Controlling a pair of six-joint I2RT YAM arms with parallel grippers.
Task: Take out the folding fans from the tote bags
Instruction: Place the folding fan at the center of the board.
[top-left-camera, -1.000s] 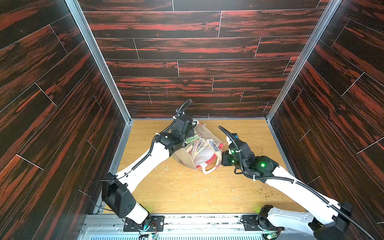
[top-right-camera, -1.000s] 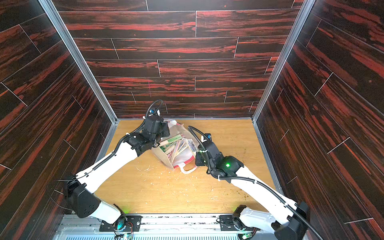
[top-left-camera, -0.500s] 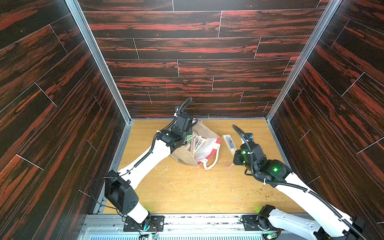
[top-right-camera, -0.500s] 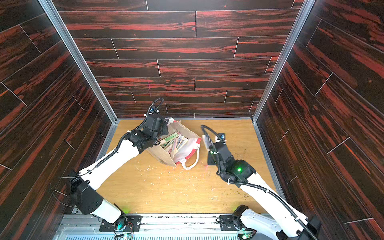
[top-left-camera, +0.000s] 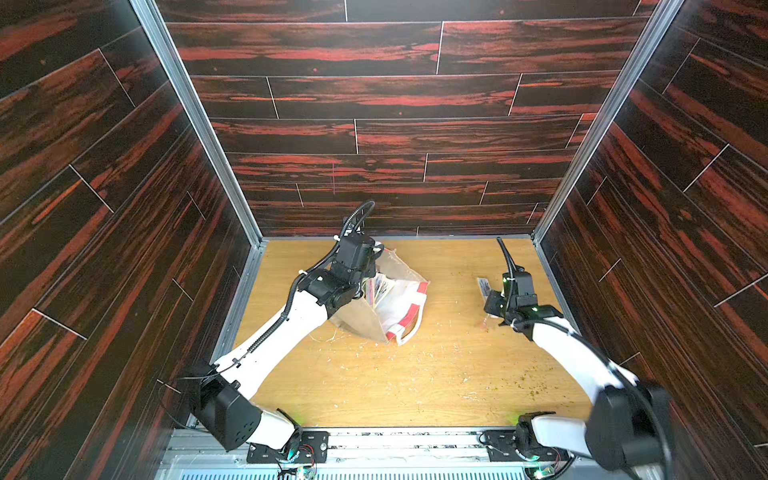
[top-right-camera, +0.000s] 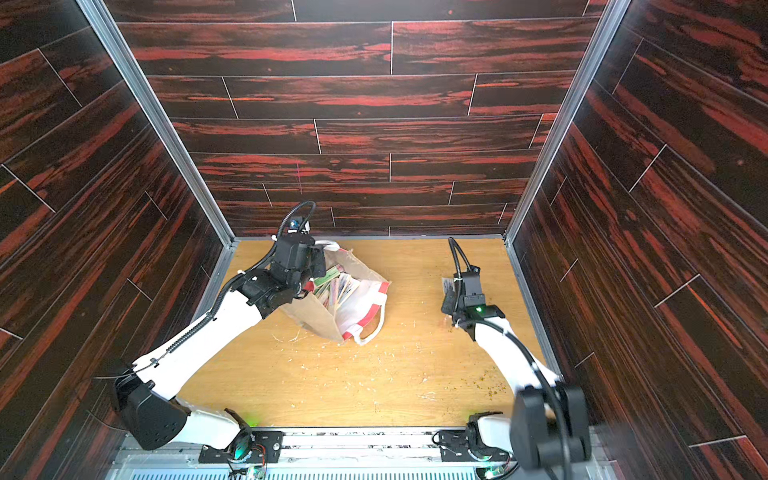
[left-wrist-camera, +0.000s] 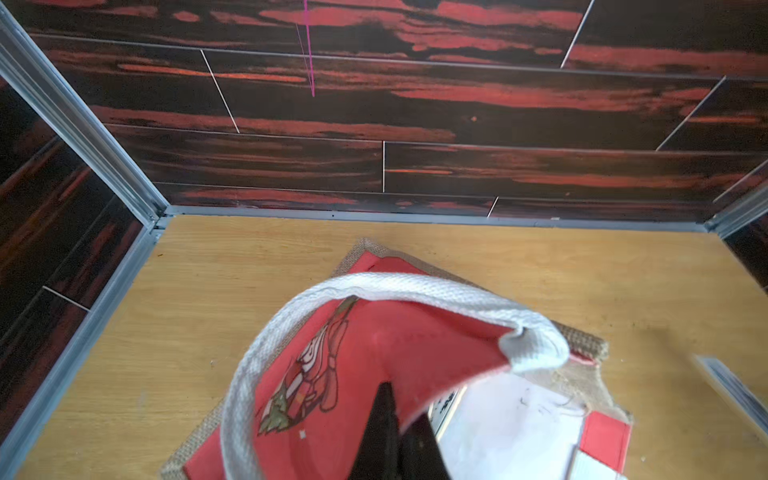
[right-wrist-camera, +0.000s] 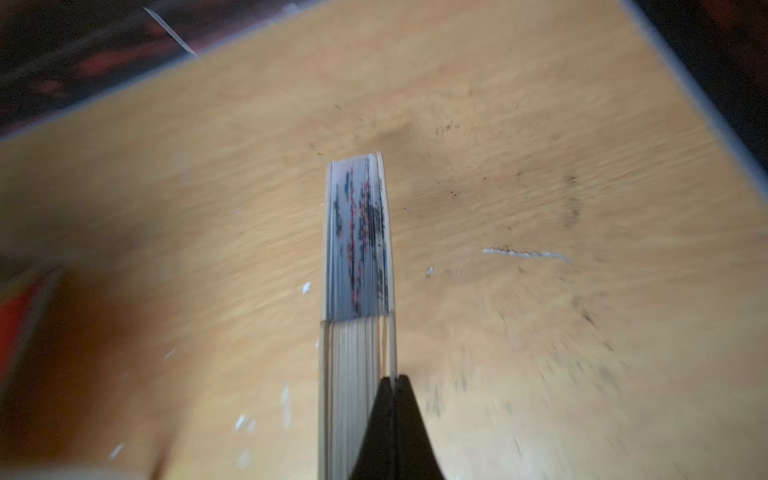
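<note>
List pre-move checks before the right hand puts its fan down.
1. Right hand shut on the folding fan: ok.
2. Fan clear of the tote bag: ok, well off to its side.
3. Left hand shut on the bag's rim, mouth held open: ok.
4. Bare table below the fan: ok, only small debris.
5. Fan's height above the table: cannot tell, the wrist view is blurred.
6. Bag emptied: not ok, other fans are inside.

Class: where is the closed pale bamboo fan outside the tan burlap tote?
In both top views, right gripper clamps the fan near the right wall, apart from the tote.
</note>
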